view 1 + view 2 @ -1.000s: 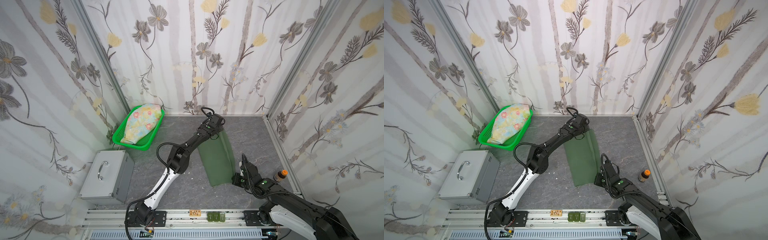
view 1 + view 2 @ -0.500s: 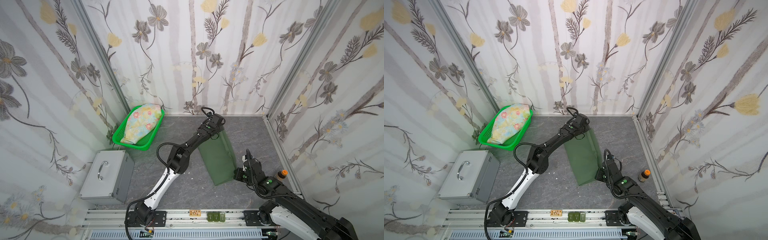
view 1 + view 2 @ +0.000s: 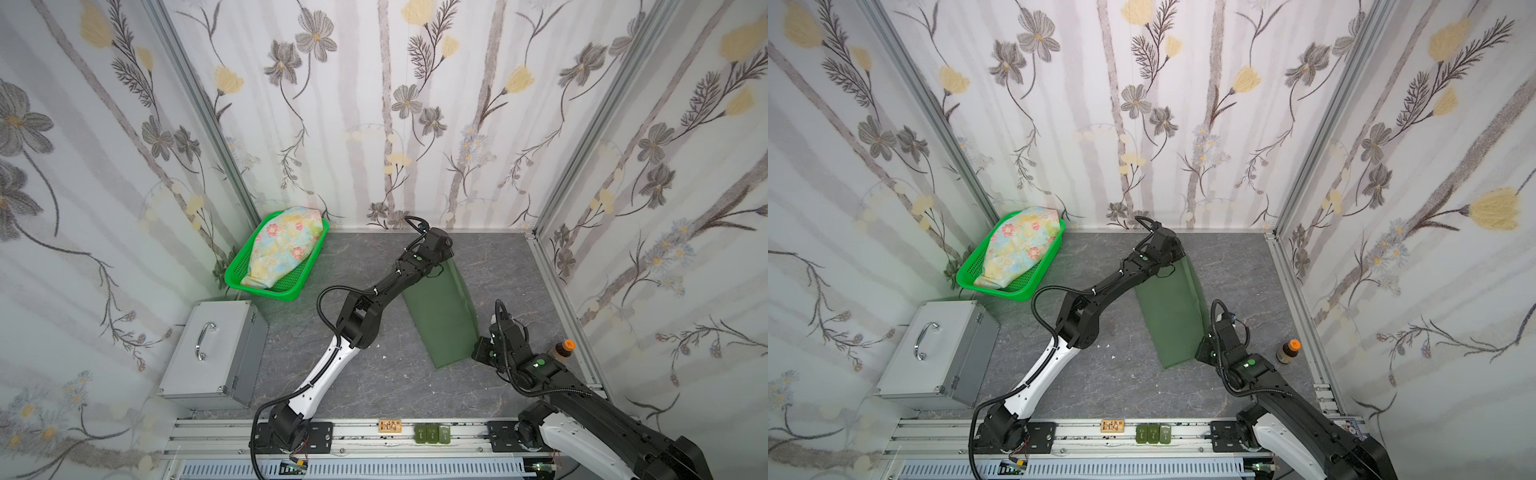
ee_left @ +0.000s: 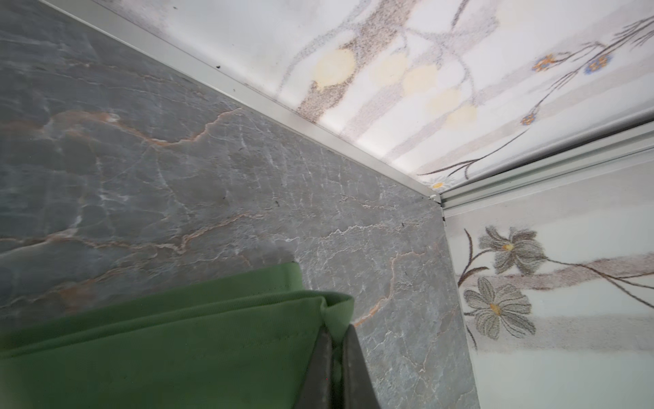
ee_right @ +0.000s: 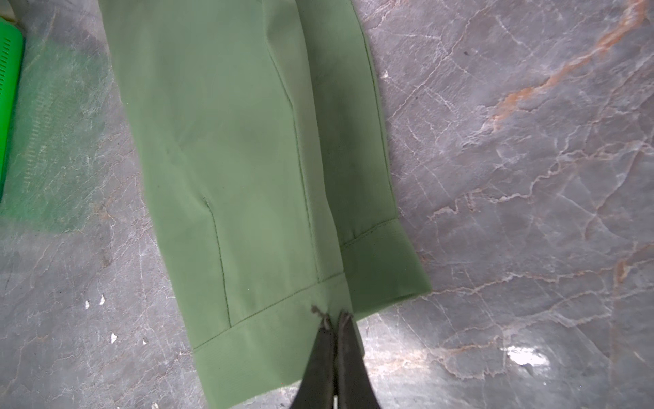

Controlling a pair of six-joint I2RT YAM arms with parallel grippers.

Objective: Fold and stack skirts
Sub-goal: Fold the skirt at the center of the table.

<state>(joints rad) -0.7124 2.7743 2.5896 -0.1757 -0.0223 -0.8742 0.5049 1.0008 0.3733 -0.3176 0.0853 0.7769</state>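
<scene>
Flower-patterned walls (image 3: 415, 124) close in three sides of a grey, marble-look desk (image 3: 374, 386), seen in both top views, with a metal rail (image 3: 374, 432) along its 6 o'clock edge.

At 8 o'clock sits a silver metal case (image 3: 216, 353), its handle on top. Just beyond it, at 10 o'clock, a bright green basket (image 3: 262, 291) stands in the corner, and the flowered skirt (image 3: 286, 245) lies bundled inside it, filling most of the basket.

The left hand (image 4: 336, 340) reaches across to about 1 o'clock. Its fingers are pressed together on the far corner of the green skirt (image 3: 444, 316), with cloth caught between them.

The green skirt lies right of centre as a long folded strip, running from 1 o'clock down toward 5 o'clock. One layer overlaps another, and a narrow edge of the lower layer shows along one side.

The right hand (image 5: 335, 317) is at the near end, around 5 o'clock, pinched tight on the stitched hem.

A small bottle (image 3: 561, 349) with an orange cap stands at 4 o'clock near the wall, apart from the skirt.
</scene>
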